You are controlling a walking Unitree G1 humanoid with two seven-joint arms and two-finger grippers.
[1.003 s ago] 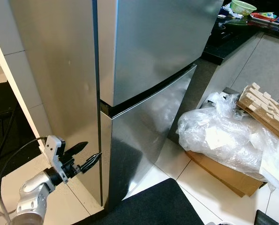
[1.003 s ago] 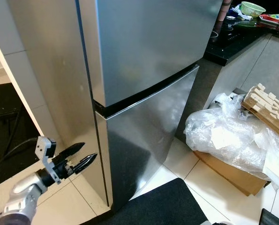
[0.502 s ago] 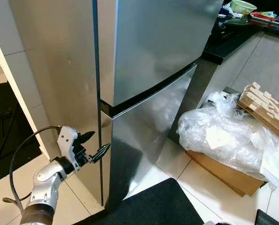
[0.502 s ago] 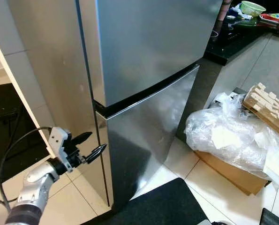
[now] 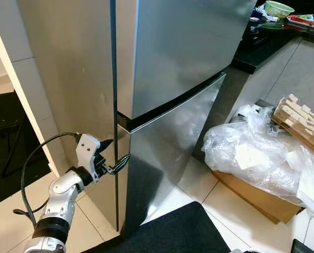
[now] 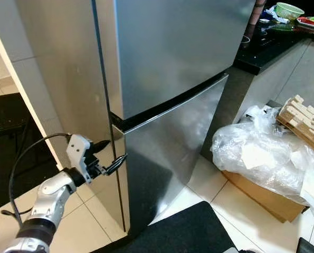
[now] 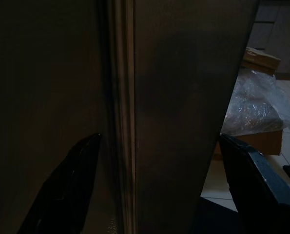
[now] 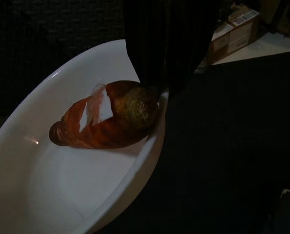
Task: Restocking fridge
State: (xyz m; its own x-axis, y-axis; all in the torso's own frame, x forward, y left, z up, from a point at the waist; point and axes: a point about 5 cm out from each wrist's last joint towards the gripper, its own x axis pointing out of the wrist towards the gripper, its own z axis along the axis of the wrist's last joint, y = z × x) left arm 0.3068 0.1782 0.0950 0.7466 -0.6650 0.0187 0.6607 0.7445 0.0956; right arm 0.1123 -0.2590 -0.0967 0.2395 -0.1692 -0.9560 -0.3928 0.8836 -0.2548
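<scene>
The left gripper has moved up to the shiny steel fridge, fingers apart around the lower door's edge, lower left.

Under me the floor is pale tile. A dark mat lies on it right at the foot of my view, just before the fridge that stands on the tiles. To my right a flat cardboard box rests on the floor with crumpled clear plastic wrap heaped on top, and a slatted wooden piece sits beside it
</scene>
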